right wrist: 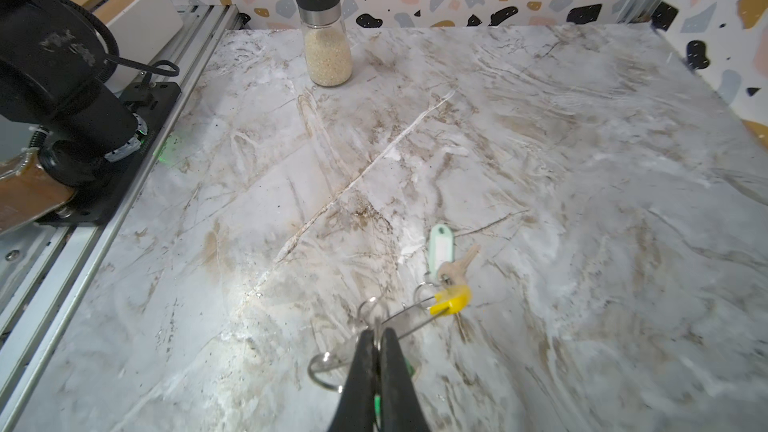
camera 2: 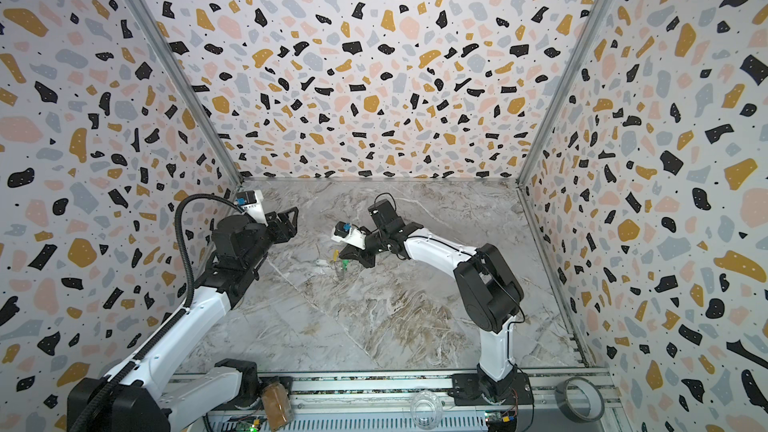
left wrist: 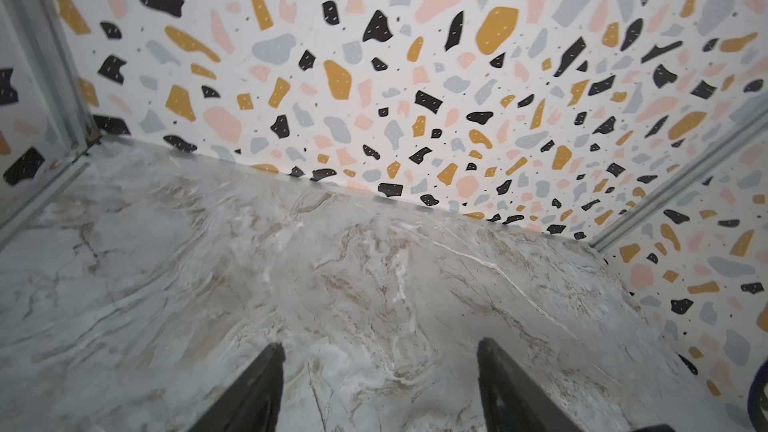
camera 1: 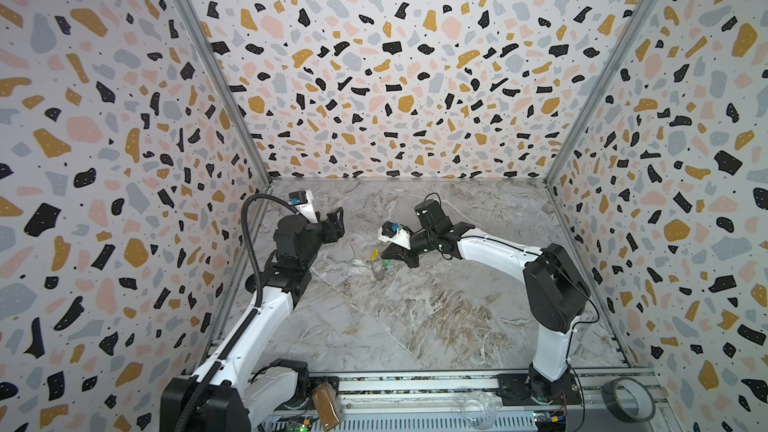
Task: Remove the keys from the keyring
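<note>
The keyring (right wrist: 409, 322) is a thin grey wire hoop with a yellow sleeve (right wrist: 451, 300), and it hangs from my right gripper above the marble table (right wrist: 582, 201). A pale mint tag (right wrist: 440, 249) and its small key (right wrist: 459, 265) hang beside the sleeve. My right gripper (right wrist: 377, 332) is shut at the hoop. Green plastic (right wrist: 409, 367) of the other key's tag shows between and behind its fingers. In both top views the yellow sleeve (camera 1: 374, 253) (camera 2: 335, 254) and green tag (camera 1: 386, 258) (camera 2: 344, 264) sit at the right gripper's tip (camera 1: 384, 252). My left gripper (left wrist: 380, 351) (camera 1: 338, 218) hangs open over bare marble just left of the keys and a little behind them.
A grinder of pale grains (right wrist: 326, 35) stands near the rail by the left arm's base (right wrist: 62, 76). On the front rail are a brown spice jar (camera 1: 326, 405), a clear glass jar (camera 1: 478, 409) and a dark tape roll (camera 1: 627, 398). Patterned walls enclose three sides.
</note>
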